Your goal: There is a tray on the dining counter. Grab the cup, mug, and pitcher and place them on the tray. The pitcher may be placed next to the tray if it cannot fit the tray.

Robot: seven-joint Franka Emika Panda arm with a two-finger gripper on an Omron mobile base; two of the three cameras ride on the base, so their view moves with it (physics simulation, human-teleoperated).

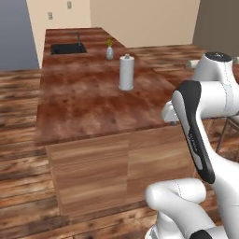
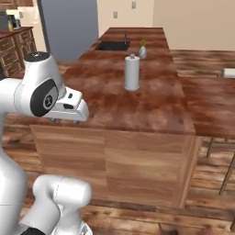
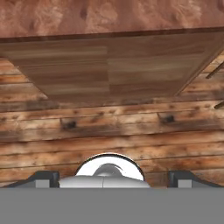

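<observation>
The dining counter (image 1: pixel 93 102) (image 2: pixel 137 105) is a long glossy reddish-brown slab straight ahead, and its near edge runs across the top of the hand view (image 3: pixel 109 17). My gripper (image 3: pixel 113 179) hangs just in front of that near end, above the plank floor. It points down at the floor in front of the counter's wood front panel. Its two dark fingertips (image 3: pixel 43 178) stand far apart with nothing between them, so it is open. The tray, cup, mug and pitcher are out of view.
A white paper towel roll (image 1: pixel 126 72) (image 2: pixel 132 72) stands mid-counter. Behind it are a small vase (image 1: pixel 109 50) (image 2: pixel 142 51) and a dark sink (image 1: pixel 68 48) (image 2: pixel 112 45). Stool legs (image 2: pixel 220 170) stand at the counter's right side. A dark cabinet run (image 2: pixel 13 41) lies far left.
</observation>
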